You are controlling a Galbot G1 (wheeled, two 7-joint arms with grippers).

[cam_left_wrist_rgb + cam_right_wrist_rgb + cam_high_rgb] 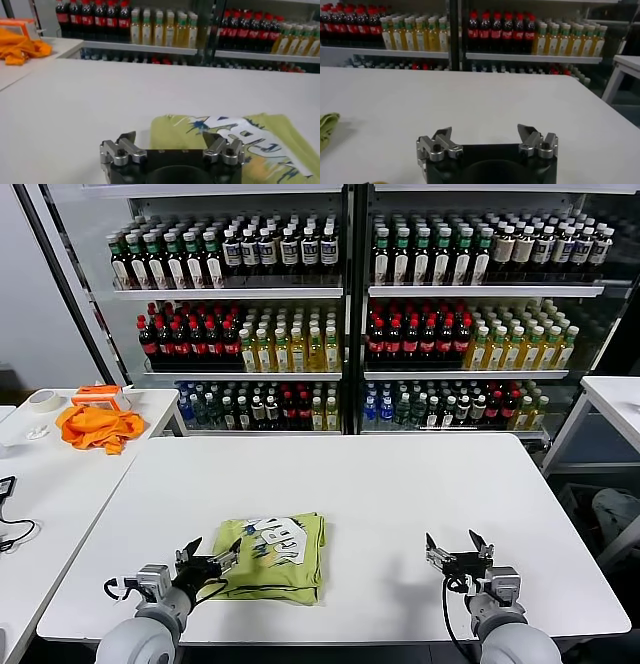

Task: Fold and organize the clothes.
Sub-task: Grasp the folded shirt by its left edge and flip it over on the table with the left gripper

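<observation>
While the orange cloth point(98, 427) is lying bunched on the side table point(40, 484) at far left, well apart from the work and playing no part in it, the left gripper point(208, 561) is hovering low over the near edge of the white surface point(400, 484), its jaws spread wide and holding nothing. It is sitting just beside the left edge of the T-shirt point(272, 554), apparently to take hold of the cloth there. Folded into a compact rectangle with its printed side up, the lime shirt is resting flat on the surface left of centre, near the front edge, which suggests the folding is largely done and only tidying or placing is left. Further right, the right gripper point(457, 552) is waiting near the front edge, well apart from the shirt, its jaws likewise wide and empty, probably parked there to keep out of the way. Behind, shelves of bottles point(340, 324) are filling the background.
</observation>
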